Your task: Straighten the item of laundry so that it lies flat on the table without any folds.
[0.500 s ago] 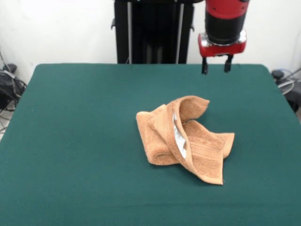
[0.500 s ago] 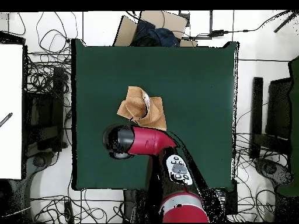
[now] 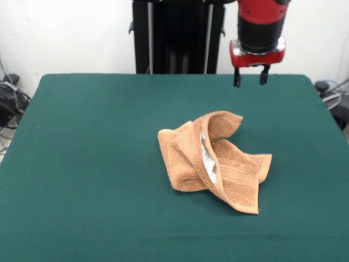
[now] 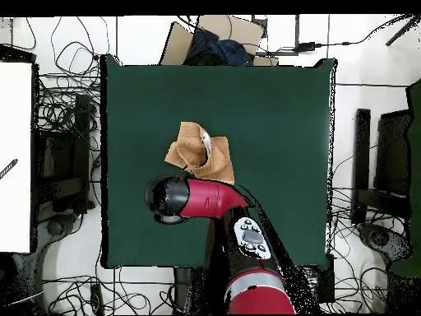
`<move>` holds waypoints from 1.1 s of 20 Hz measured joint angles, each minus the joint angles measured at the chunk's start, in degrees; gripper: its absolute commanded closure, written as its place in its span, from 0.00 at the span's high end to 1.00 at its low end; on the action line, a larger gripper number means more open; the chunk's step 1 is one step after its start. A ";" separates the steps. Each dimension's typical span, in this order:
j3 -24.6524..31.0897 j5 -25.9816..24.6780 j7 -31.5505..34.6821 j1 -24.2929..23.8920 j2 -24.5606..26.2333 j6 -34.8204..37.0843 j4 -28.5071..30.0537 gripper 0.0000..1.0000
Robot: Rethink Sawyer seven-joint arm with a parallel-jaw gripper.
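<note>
The item of laundry (image 3: 214, 161) is a light orange-brown towel, crumpled and folded over itself in a raised loop near the middle of the table (image 3: 87, 164), with a white label showing in the fold. My gripper (image 3: 250, 76) hangs open above the table, beyond the towel and apart from it, holding nothing. In the overhead view the towel (image 4: 200, 153) lies just above the red arm (image 4: 205, 199), whose black end covers the gripper.
Cables (image 4: 66, 115) lie on the floor around the table. A cardboard box (image 4: 212, 39) sits past one table edge. A black stand (image 3: 177, 35) rises behind the table.
</note>
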 measured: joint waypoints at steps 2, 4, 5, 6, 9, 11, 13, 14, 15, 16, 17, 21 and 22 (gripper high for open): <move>0.00 0.00 0.00 -0.12 0.52 -0.01 0.00 1.00; 0.00 0.00 0.00 -0.14 0.98 -0.01 0.00 1.00; 0.01 0.00 0.00 -0.14 1.14 -0.02 0.00 1.00; 0.00 0.01 0.00 -0.12 1.36 -0.17 -0.01 1.00; 0.00 0.01 0.00 -0.02 1.75 -0.93 -0.01 1.00; 0.00 0.01 0.00 0.11 1.98 -1.69 -0.01 1.00; 0.00 0.01 0.00 0.21 2.32 -2.65 -0.01 1.00; 0.00 0.02 0.00 0.22 2.52 -3.06 -0.01 1.00; -0.01 0.02 0.00 0.22 2.71 -3.47 -0.02 1.00; -0.02 0.02 0.00 0.22 2.93 -3.81 -0.02 1.00; -0.02 0.01 0.00 0.22 3.15 -4.15 -0.02 1.00; -0.60 0.02 0.02 0.55 3.86 -5.34 -0.03 1.00; -1.07 0.01 0.05 0.89 3.88 -5.64 -0.02 1.00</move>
